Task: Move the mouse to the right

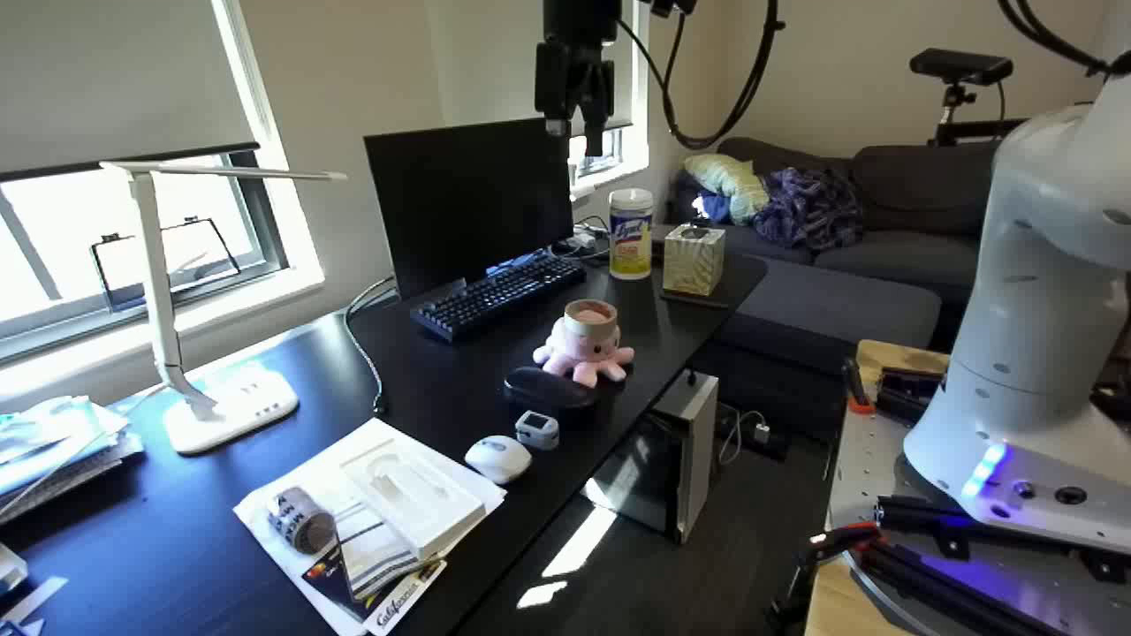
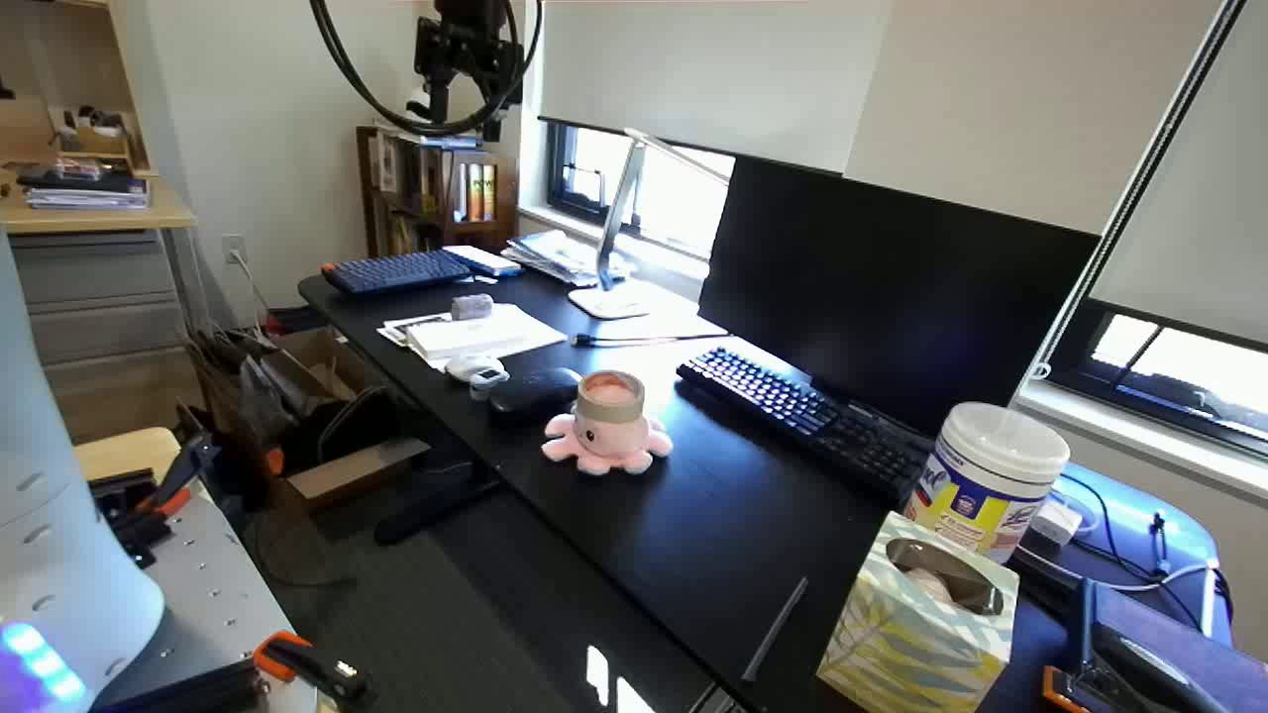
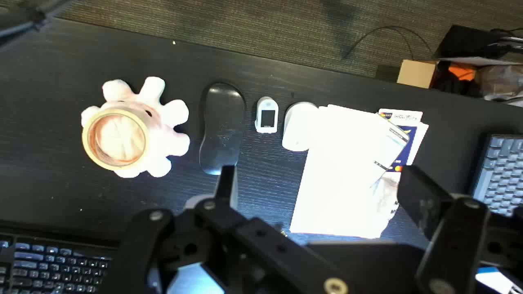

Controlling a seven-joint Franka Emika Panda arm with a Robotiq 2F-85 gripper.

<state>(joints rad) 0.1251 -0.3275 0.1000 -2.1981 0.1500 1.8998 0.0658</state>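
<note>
Closest to me on the black desk (image 1: 442,389) lie white papers (image 1: 322,473) under a flat white box (image 1: 411,495). Just past them, near their edge, sits the pale mouse (image 1: 498,458); whether it touches them, I can't tell. Next come a small device (image 1: 537,429), a long black object (image 1: 550,389), then the pink plush toy (image 1: 579,355). A keyboard (image 1: 499,296) and monitor (image 1: 468,203) stand farther off; high over the desk, the gripper (image 3: 318,173) hangs with fingers (image 3: 224,185) spread wide.
</note>
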